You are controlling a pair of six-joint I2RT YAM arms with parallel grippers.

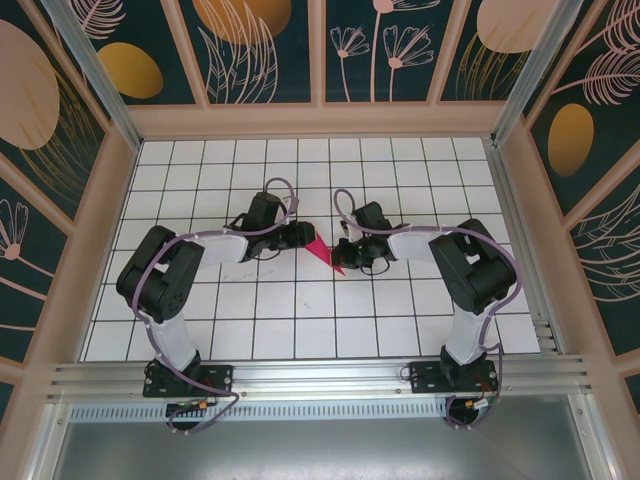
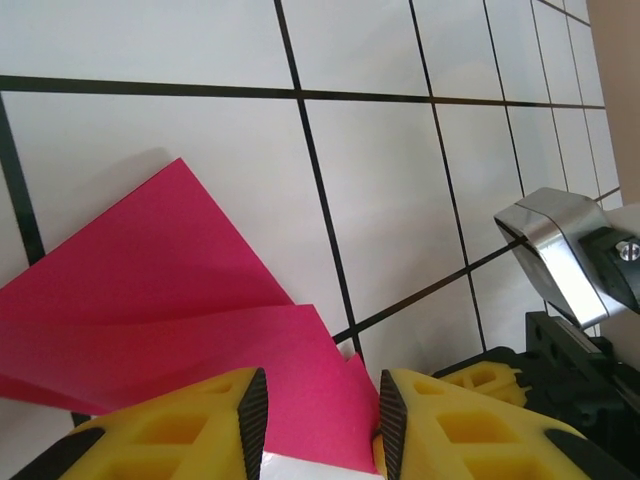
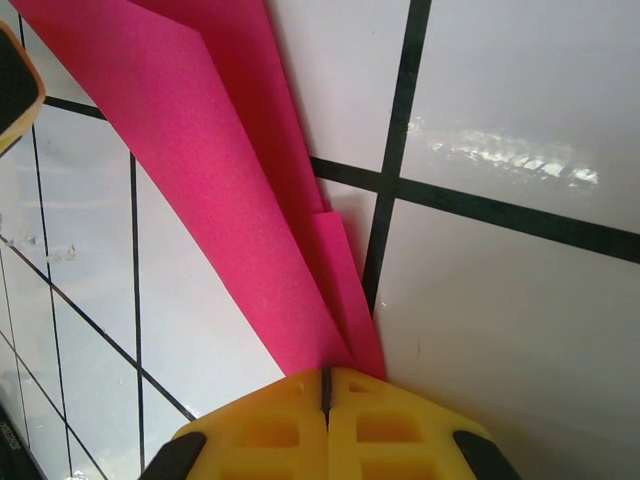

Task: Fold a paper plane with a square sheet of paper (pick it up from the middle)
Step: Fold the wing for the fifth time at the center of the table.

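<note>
Lying near the middle of the white gridded surface (image 1: 300, 330), the pink sheet of paper (image 1: 325, 252) is folded into a narrow wedge running from 10 to 4 o'clock. Both arms rise from the 6 o'clock edge, elbows bent outward, forearms reaching inward and low. The left pincer (image 1: 304, 238) meets the sheet at 10 o'clock, the right pincer (image 1: 343, 260) at 4 o'clock. Up close, the right fingers (image 3: 390, 420) press together on the sheet's tip. The left fingers (image 2: 450, 420) stand partly apart, with nothing held between them.
</note>
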